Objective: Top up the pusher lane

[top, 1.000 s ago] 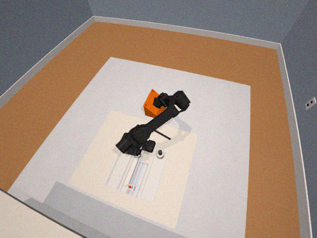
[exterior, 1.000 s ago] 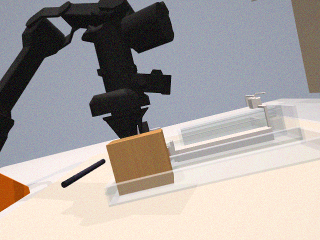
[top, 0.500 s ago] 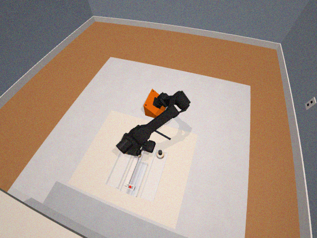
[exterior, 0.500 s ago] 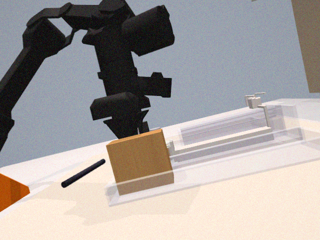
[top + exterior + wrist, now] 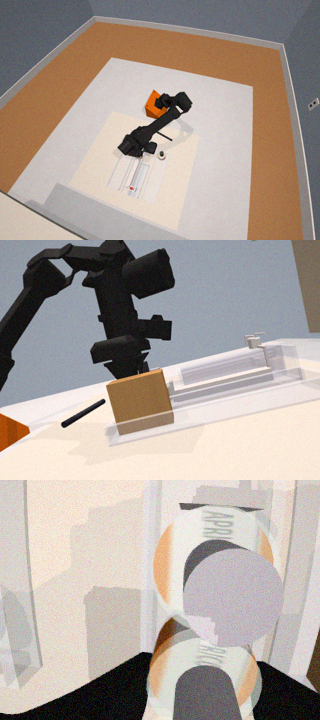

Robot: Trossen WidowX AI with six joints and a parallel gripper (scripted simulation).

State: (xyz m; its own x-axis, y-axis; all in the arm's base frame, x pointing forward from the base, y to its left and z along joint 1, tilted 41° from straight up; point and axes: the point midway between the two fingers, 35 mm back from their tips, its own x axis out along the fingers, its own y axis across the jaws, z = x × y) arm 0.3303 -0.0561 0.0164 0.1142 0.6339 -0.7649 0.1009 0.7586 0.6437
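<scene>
Holding a jar (image 5: 203, 696) between its fingers, the gripper (image 5: 140, 155) stands at the front end of the lane (image 5: 140, 175), the end nearest the arm's base (image 5: 152, 104). In the wrist view the held jar is cream with orange sides and a grey lid, and it fills the lower middle of the picture. A second jar (image 5: 220, 574) of the same look stands right behind it in the lane, deeper in, and the two appear to touch or nearly so. Grey lettering runs around the upper band of each jar; it can be read in part, "APRI" on the second jar.

From above, the lane runs away from the arm as a long clear channel on a clear tray (image 5: 160, 180), with a red dot (image 5: 131, 188) at its far end. Another small jar (image 5: 161, 154) with a dark lid stands on the tray just to the side of the lane's front end, apart from the gripper.

In the exterior view a tan box (image 5: 140, 401) sits on the near corner of the tray and hides the fingertips and both lane jars, so whether the held jar rests on the lane floor cannot be told. A black rod (image 5: 83, 413) lies on the desk (image 5: 232, 446) beside the box, between it and the orange base
</scene>
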